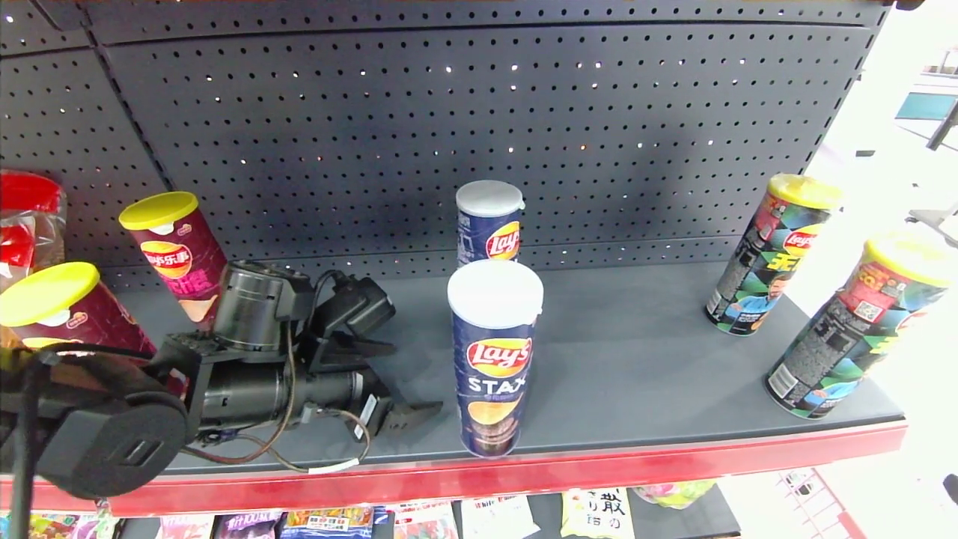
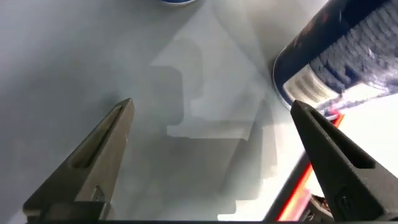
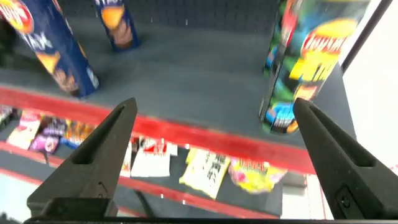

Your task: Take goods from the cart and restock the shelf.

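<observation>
Blue can, white lid, upright at shelf front edge; second blue can behind. Left claw wide open, empty, just beside it. Right claw open, out front. Purple cans left, green-black cans right.

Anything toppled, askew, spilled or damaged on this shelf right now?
Nothing stands out. The front blue can, the rear blue can, the maroon cans and the black-and-green cans all stand on their bases with lids on. Nothing is spilled on the shelf.
</observation>
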Robot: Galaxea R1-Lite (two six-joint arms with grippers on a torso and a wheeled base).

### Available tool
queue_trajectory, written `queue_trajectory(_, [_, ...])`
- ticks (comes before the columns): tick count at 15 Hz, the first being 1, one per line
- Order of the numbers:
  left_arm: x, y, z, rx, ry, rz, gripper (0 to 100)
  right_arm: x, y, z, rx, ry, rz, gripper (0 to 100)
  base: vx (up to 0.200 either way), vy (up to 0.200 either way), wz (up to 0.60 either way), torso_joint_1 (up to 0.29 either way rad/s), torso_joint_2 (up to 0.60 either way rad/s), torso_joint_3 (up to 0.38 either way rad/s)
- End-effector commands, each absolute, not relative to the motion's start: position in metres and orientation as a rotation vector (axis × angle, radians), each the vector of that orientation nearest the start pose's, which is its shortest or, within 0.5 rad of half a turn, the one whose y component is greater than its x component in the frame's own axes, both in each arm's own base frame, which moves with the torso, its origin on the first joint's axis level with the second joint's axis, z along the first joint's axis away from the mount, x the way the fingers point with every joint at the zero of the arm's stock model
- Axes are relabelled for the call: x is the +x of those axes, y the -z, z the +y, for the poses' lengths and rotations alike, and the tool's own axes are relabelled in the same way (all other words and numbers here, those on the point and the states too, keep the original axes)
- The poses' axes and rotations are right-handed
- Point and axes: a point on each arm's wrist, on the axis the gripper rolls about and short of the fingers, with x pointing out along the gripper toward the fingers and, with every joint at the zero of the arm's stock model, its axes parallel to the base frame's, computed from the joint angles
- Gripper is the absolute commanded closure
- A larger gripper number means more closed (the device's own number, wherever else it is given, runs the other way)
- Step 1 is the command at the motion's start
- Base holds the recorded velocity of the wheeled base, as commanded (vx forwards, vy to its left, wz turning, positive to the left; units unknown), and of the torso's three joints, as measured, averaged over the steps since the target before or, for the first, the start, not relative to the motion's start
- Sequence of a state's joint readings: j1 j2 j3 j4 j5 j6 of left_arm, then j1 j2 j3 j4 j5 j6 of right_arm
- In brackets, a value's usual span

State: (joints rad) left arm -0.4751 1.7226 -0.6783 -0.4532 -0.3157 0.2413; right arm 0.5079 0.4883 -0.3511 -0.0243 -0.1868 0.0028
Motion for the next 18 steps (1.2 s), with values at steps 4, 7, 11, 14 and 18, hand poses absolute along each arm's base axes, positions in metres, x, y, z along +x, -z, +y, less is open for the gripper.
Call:
queue_trajectory(4, [0.161, -0.167, -0.089, 0.256, 0.830, 0.392, 0, 0.020, -0.165, 0.005, -0.057, -0.282, 0.149, 0, 0.000, 0.000, 0.00, 0.000, 0.00, 0.000])
queue_trajectory(7, [0.114, -0.189, -0.065, 0.257, 0.815, 0.326, 0, 0.020, -0.161, 0.003, -0.062, -0.192, 0.163, 0, 0.000, 0.000, 0.00, 0.000, 0.00, 0.000])
queue_trajectory(11, [0.016, -0.187, -0.015, 0.256, 0.750, 0.254, 0, 0.011, -0.157, -0.002, -0.140, -0.093, 0.180, 0, 0.000, 0.000, 0.00, 0.000, 0.00, 0.000])
queue_trajectory(14, [-0.040, -0.162, 0.015, 0.154, 0.388, 0.190, 0, 0.007, -0.159, -0.004, -0.137, 0.075, 0.219, 0, 0.000, 0.000, 0.00, 0.000, 0.00, 0.000])
queue_trajectory(18, [-0.074, -0.124, 0.030, 0.069, 0.094, 0.226, 0, -0.009, -0.146, -0.004, -0.163, 0.227, 0.235, 0, 0.000, 0.000, 0.00, 0.000, 0.00, 0.000])
